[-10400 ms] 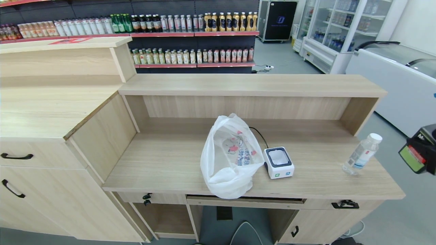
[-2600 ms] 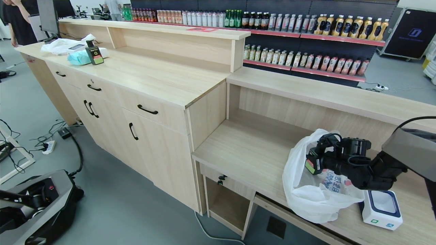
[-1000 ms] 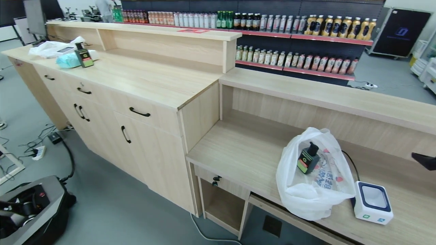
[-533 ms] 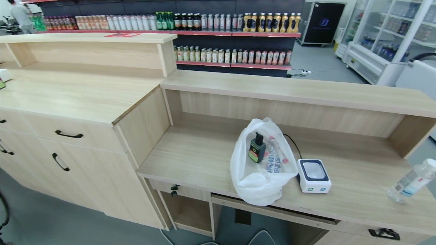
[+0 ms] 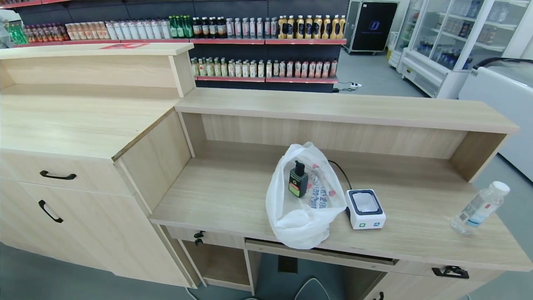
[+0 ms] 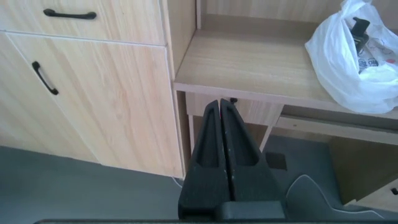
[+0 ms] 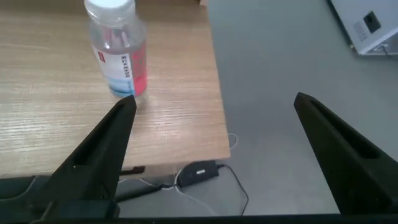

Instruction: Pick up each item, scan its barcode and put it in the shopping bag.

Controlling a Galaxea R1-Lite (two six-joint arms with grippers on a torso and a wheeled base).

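Fingers [image 6: 208, 146] of the left gripper [image 6: 219, 104] are pressed flat against each other with nothing between them, and they hang low in front of the wooden surface [image 6: 249, 68], level with the cabinet door and its black handle [image 6: 45, 78], above the grey floor. Beyond them, on that surface, sits the white shopping bag [image 6: 351, 68], its mouth open upward, with a dark pump bottle [image 6: 360, 30] standing inside it. Fingers [image 7: 102, 149] of the right gripper [image 7: 214, 102] are spread wide and hold nothing; they sit off the right end of the surface, one over the wood and the other over the floor. Just ahead of the finger over the wood, a clear water bottle [image 7: 118, 50] with a white cap and a red and blue label stands on its base near the surface's right edge, apart from both fingers. In the head view the dark bottle shows a green and red label and leans against the bag's inner wall. A small white barcode scanner [image 5: 365, 203] with a dark-rimmed window rests just beside the bag on its right, touching or nearly touching the plastic, and a black cable [image 5: 339, 168] runs back from it behind the bag. The water bottle is well apart from the scanner, farther to the right. Shelves of drinks [image 5: 250, 29] line the wall behind the raised counter ledge [image 5: 341, 108], and a glass-fronted fridge [image 5: 441, 37] stands to the right.
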